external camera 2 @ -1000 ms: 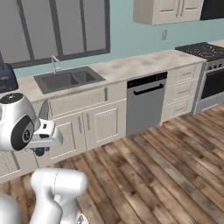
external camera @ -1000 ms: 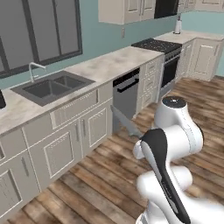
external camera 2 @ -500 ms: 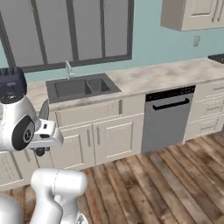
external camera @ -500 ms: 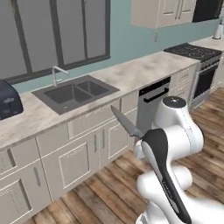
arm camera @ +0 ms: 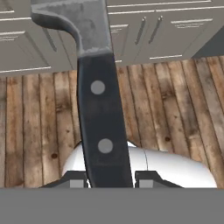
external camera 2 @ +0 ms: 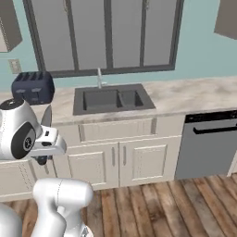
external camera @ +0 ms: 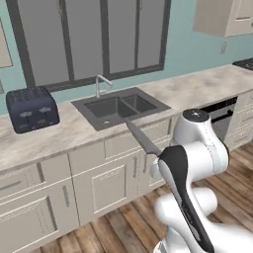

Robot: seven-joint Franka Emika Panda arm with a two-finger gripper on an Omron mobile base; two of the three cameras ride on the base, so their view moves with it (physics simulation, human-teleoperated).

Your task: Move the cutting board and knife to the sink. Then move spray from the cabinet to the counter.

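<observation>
My gripper [arm camera: 109,180] is shut on the knife [arm camera: 98,109], with the black riveted handle between the two fingertips and the silver blade pointing away from the hand. The blade [external camera: 141,138] juts out to the left of the arm, level with the counter's front edge, and rises as a grey blade [external camera 2: 46,116] beside the white hand. The dark grey double-basin sink [external camera: 118,106] [external camera 2: 113,99] lies ahead in the beige marble counter [external camera: 197,89] [external camera 2: 194,95], a slim silver faucet [external camera: 100,84] behind it. The cutting board and the spray are out of view.
A dark toaster [external camera: 32,108] [external camera 2: 32,87] stands on the counter left of the sink. A dishwasher [external camera 2: 208,143] sits under the counter to the right. Panelled base cabinets [external camera: 99,183] face a wooden floor [external camera 2: 176,208]. Below the hand is floor [arm camera: 183,109].
The whole picture has shifted as the base drove; the sink has come nearer and toward the middle, and the stove has almost left the view. The knife stays held.
</observation>
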